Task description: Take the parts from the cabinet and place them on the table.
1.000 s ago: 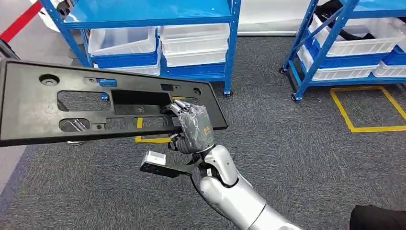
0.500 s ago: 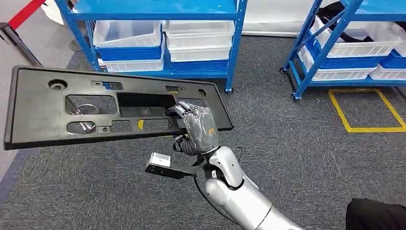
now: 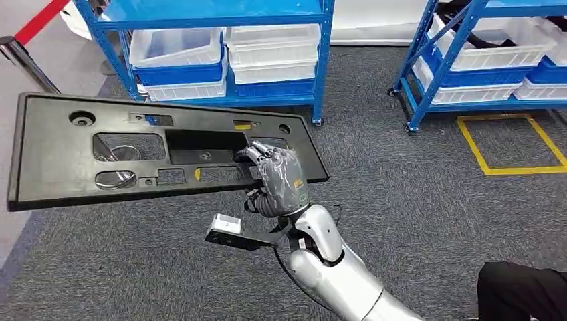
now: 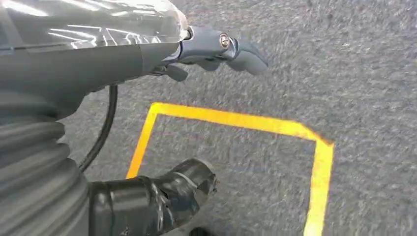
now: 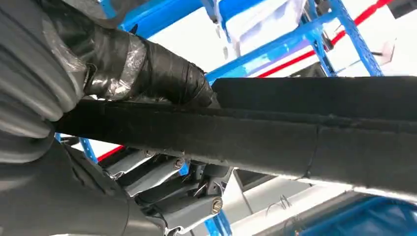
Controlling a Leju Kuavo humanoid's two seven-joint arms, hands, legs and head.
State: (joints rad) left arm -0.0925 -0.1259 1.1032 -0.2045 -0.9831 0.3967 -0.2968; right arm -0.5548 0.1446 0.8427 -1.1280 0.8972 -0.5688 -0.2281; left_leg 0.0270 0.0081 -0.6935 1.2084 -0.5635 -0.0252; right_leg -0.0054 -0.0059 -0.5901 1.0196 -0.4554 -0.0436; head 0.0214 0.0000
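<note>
- The right hand (image 3: pixel 279 179) gripped a long black plastic panel (image 3: pixel 134 150) at one end, carrying it level above grey carpet (image 3: pixel 414 200).
- The panel looked stiff and light; held off-centre, its free end could likely sag or swing.
- The left hand (image 4: pixel 216 46) hung free, holding nothing.
- Blue shelving (image 3: pixel 321 60) stood ahead, open floor between.

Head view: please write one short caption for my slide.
Right hand holds a long black plastic panel above grey carpet, blue shelving behind.
</note>
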